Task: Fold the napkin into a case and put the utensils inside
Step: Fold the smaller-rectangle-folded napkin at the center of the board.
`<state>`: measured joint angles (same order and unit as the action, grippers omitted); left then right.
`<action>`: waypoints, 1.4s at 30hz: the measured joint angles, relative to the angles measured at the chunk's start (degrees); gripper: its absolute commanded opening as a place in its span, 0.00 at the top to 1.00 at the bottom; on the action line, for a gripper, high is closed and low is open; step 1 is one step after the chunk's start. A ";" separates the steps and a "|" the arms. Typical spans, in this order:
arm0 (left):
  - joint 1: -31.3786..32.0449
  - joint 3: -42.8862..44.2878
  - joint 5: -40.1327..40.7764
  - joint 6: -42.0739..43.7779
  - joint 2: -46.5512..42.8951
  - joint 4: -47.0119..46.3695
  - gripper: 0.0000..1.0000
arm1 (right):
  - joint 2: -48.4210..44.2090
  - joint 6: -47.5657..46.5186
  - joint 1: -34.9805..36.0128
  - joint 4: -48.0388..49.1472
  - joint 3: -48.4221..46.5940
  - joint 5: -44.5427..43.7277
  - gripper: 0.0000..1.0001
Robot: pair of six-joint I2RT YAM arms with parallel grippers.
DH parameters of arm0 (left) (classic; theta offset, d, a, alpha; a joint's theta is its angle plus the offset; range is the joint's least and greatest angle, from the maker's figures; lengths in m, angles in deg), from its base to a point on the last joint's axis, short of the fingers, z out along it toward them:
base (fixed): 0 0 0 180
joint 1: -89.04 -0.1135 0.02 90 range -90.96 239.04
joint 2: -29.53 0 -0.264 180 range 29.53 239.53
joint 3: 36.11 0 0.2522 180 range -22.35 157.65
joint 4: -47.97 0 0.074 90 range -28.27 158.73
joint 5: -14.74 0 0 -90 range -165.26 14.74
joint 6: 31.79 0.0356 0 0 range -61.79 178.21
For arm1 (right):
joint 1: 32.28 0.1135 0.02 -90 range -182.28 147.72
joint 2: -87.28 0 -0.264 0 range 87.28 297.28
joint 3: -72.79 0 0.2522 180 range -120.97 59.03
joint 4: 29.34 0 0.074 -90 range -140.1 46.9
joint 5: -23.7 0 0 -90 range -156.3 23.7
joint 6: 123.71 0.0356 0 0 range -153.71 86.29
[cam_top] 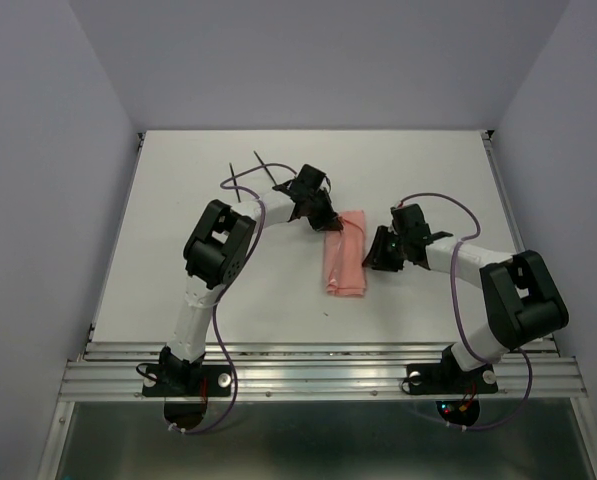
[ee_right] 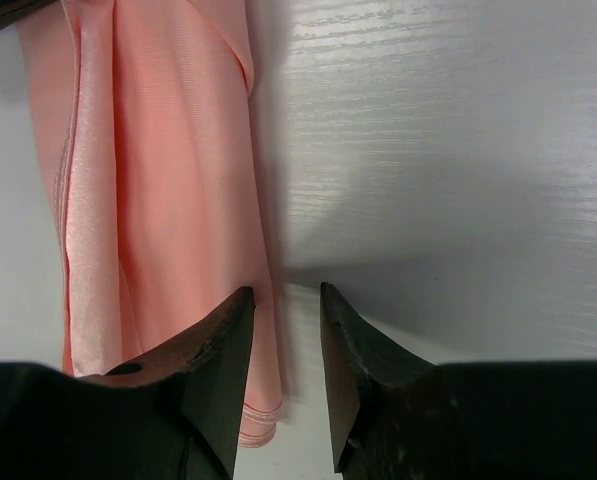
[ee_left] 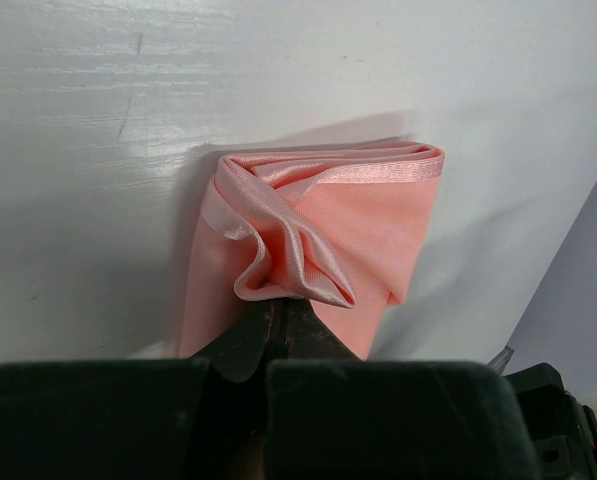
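Napkin (cam_top: 344, 258) lies folded in a narrow strip at the middle of the table (cam_top: 428, 170) | left gripper (ee_left: 278, 308) pinches a raised fold at its far end, fingers closed | right gripper (ee_right: 286, 300) sits at its right edge, fingers parted, holding nothing

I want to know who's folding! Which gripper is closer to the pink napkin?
Left. The left gripper pinches a fold of the napkin; the right gripper stands open beside its edge, holding nothing.
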<state>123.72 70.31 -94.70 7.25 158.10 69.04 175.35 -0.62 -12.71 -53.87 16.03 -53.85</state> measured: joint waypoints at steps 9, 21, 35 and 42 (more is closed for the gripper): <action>0.00 0.48 0.28 1.05 0.00 0.74 1.00 | -2.10 2.38 0.00 2.67 1.33 0.76 0.65; -0.02 3.87 0.59 4.04 1.16 4.42 1.00 | -5.60 4.13 0.00 7.78 2.73 4.11 0.85; -0.02 5.38 0.59 5.29 1.81 5.88 1.00 | -1.20 1.64 0.07 4.09 2.73 4.46 0.87; -0.02 6.60 0.57 5.51 2.56 6.36 1.00 | -6.10 1.44 3.58 3.02 2.73 5.01 0.87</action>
<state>123.69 76.91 -94.13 12.76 160.66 75.40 169.25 0.82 -9.13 -50.85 18.76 -48.84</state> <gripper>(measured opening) 0.019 0.131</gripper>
